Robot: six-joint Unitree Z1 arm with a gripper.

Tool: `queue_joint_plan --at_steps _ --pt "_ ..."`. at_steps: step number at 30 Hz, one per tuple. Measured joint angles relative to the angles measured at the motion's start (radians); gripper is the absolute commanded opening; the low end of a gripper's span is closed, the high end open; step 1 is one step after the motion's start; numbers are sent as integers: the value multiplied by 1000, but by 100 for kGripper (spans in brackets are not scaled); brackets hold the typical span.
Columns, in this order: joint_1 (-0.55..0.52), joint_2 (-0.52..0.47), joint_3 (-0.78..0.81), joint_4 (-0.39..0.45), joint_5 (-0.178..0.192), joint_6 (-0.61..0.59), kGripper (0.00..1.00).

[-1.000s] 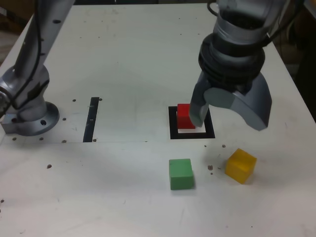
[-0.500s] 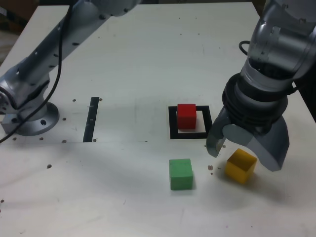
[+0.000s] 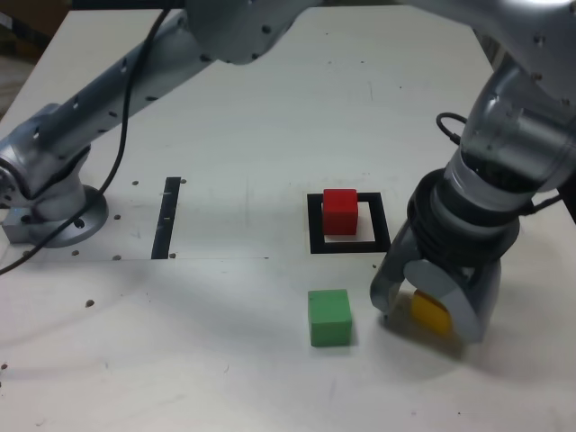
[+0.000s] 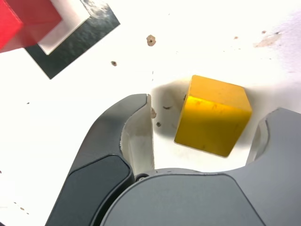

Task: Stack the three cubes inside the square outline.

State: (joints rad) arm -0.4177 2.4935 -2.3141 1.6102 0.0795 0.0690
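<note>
Down lower now over the yellow cube — narrower than before, yet still wide around it, gripping nothing.

Red cube, solid. Green cube, plain, top lighter than front. Yellow cube, amber-gold, darker patch on one face, small dark specks. Square outline black, off-white centre. Strip black, small pale marks. Desk white, scattered brown and dark spots. Arm silver-grey, dark dots; wrist ring black. Cable black. Jaws grey, inner faces paler grey.
</note>
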Motion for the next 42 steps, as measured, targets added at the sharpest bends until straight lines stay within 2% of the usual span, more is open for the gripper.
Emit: queue_joint_plan --at_steps 6,9,15,22,29,33,37,42 --pt "0 21 -12 -7 -3 0 69" --pt "0 24 -18 -8 4 0 64" --pt "0 25 -34 -8 25 0 43" --pt "1 26 -57 -9 8 6 17" --pt "12 35 -75 -8 -24 23 13" --pt "13 37 -90 -3 -25 36 11" --pt "13 18 -79 8 0 44 11" --pt "29 -92 41 12 49 37 9"
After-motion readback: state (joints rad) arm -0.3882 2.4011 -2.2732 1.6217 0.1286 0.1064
